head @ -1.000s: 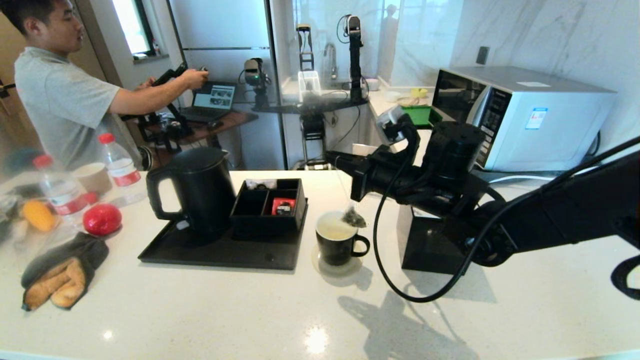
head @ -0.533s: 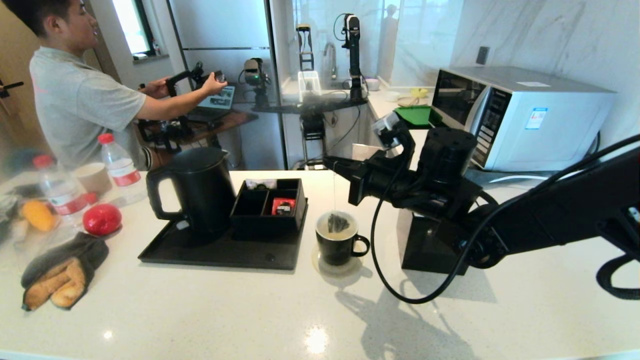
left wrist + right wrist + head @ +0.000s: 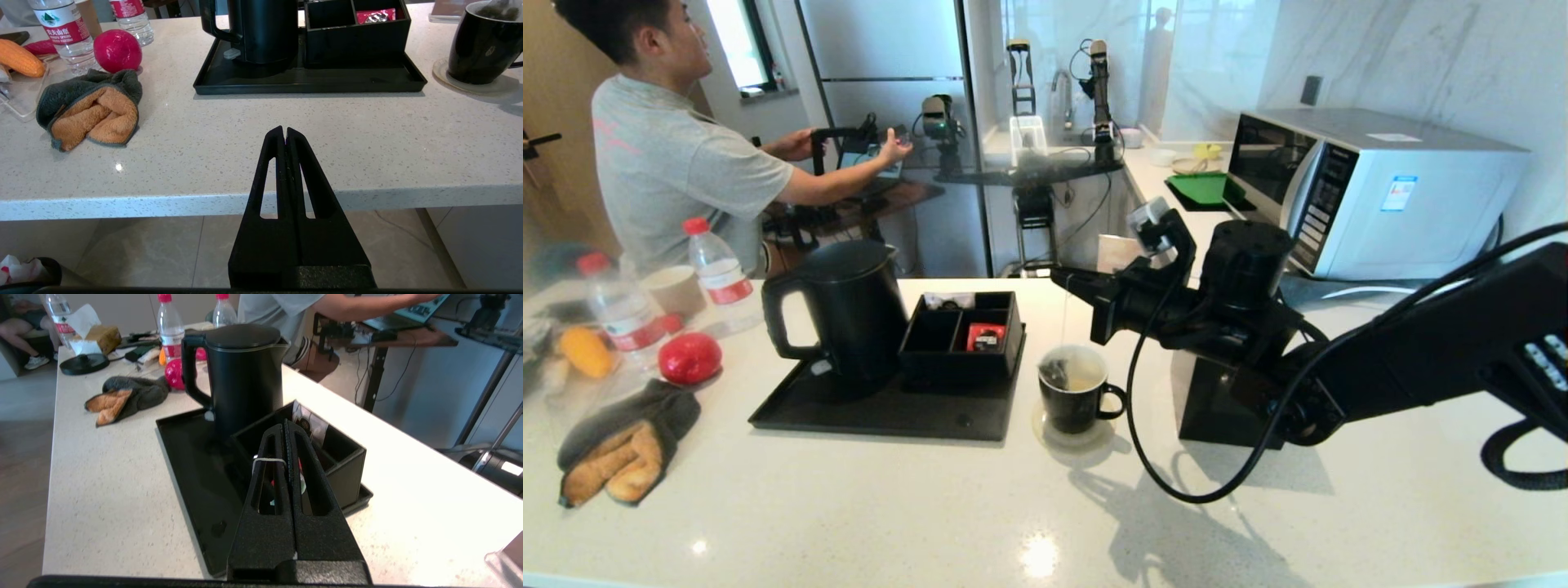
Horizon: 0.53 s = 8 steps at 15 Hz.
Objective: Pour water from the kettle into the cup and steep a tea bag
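The tall black kettle (image 3: 845,306) stands on a black tray (image 3: 882,412). To its right the black cup (image 3: 1074,396) sits on a round coaster, with pale water (image 3: 1086,377) inside. My right gripper (image 3: 1058,278) hovers above the cup, shut on the thin white string (image 3: 267,459) of the tea bag (image 3: 1055,371). The tea bag hangs down into the cup at its left side. In the right wrist view the kettle (image 3: 245,375) is just beyond the fingertips. My left gripper (image 3: 284,131) is shut and empty, low before the counter's front edge, out of the head view.
A black organiser box (image 3: 964,335) with a red packet is on the tray. A black box (image 3: 1225,400) stands right of the cup, a microwave (image 3: 1380,192) behind it. A towel (image 3: 625,445), red fruit (image 3: 689,358) and bottles (image 3: 715,265) lie left. A person works behind.
The tea bag swung from beside the cup's right rim into the cup and over to its left side. My right gripper drifted slightly left and down. The left gripper stayed still.
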Available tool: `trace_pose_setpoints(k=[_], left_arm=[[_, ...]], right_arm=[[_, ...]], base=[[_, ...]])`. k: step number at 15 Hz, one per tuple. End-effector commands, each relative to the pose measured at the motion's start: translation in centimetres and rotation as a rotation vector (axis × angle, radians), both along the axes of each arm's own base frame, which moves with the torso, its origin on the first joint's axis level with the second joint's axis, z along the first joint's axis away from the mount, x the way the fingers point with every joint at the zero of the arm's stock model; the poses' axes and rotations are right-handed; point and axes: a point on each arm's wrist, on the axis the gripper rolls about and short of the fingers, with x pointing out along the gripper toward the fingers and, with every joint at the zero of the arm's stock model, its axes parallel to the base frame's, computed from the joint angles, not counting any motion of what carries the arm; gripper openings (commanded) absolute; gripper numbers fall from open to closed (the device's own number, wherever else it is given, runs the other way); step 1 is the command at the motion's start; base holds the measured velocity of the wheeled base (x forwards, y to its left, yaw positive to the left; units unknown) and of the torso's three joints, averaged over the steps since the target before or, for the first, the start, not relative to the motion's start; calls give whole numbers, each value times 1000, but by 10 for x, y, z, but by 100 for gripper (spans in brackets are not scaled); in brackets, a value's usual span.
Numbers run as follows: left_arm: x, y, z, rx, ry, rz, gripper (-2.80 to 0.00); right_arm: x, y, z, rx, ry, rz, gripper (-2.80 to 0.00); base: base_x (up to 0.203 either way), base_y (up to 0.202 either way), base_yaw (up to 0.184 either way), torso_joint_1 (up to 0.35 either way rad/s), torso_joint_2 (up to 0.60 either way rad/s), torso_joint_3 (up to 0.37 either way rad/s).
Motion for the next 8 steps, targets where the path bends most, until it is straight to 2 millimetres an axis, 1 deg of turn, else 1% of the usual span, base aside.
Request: trace_pose_setpoints(k=[1,6,8], left_arm=[[0,0,0,0,0,0,-280],[0,0,0,0,0,-1,-280],[0,0,0,2,0,-1,-280]], right_arm=[[-2,-1,-12,-19,30,5,-280],[-14,-7,-36,-55,85,7,-280],[-16,-8,-35,-64,95,2,-280]], base=[[0,0,0,0,0,0],[0,0,0,0,0,0],[0,0,0,0,0,0]])
